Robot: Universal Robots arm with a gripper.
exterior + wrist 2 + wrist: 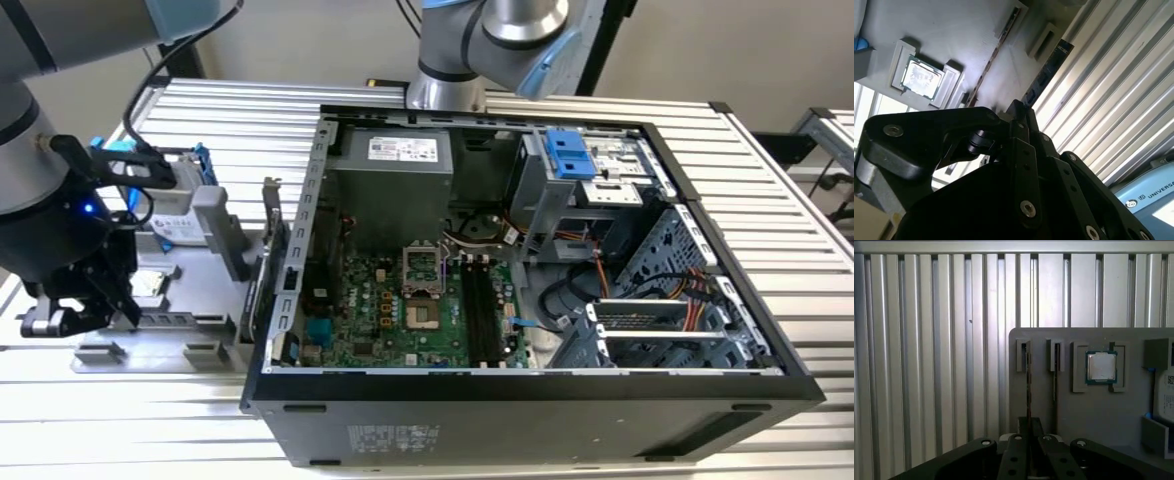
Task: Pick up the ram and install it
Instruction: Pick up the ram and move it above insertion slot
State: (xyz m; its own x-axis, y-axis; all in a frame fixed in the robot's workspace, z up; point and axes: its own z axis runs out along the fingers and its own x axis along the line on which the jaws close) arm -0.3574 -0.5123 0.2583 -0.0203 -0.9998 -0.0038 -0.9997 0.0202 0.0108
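The ram (1028, 385) is a thin board seen edge-on, held above the slot nearest the edge of a grey parts holder (1094, 415). In the second wrist view the ram (1049, 67) shows as a dark strip running up to my fingertips. My gripper (1029, 422) has its fingers drawn together on the ram's edge. In the exterior view my gripper (114, 305) hangs low over the holder (200, 290), at that view's left. The black memory slots (477, 300) lie on the motherboard inside the open computer case (534, 390).
A second thin board (1055, 380) stands in the neighbouring slot. A square silver processor (1101, 366) and a hard drive in a blue frame (180, 225) also sit on the holder. Another robot arm (461, 50) stands behind the case. A ridged metal table (929, 365) surrounds everything.
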